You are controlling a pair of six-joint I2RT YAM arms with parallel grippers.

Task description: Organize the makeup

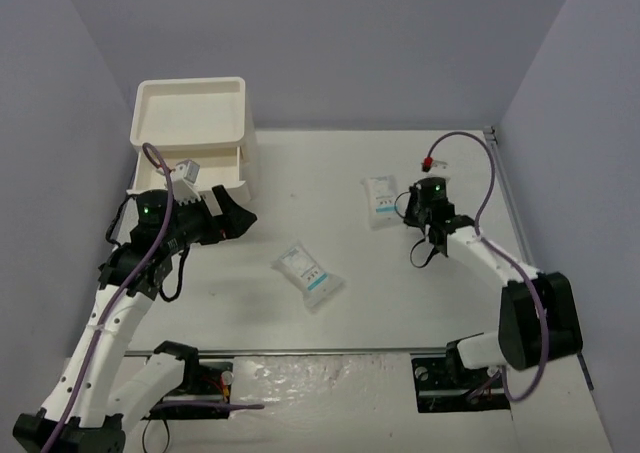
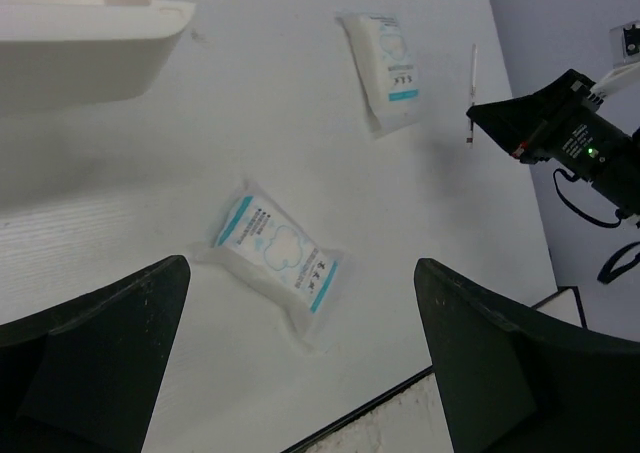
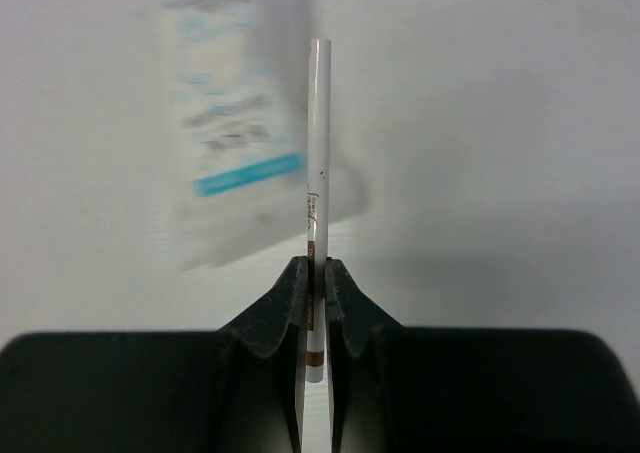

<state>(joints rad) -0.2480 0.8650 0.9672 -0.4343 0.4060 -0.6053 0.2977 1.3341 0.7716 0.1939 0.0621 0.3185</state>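
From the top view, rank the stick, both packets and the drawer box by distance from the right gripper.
1. Stick, held in the right gripper.
2. Right packet, just beside it.
3. Centre packet, mid-table.
4. Drawer box, far left.

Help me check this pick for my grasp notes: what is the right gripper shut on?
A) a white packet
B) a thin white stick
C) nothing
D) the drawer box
B: the right wrist view shows the right gripper pinched shut on the thin white stick.
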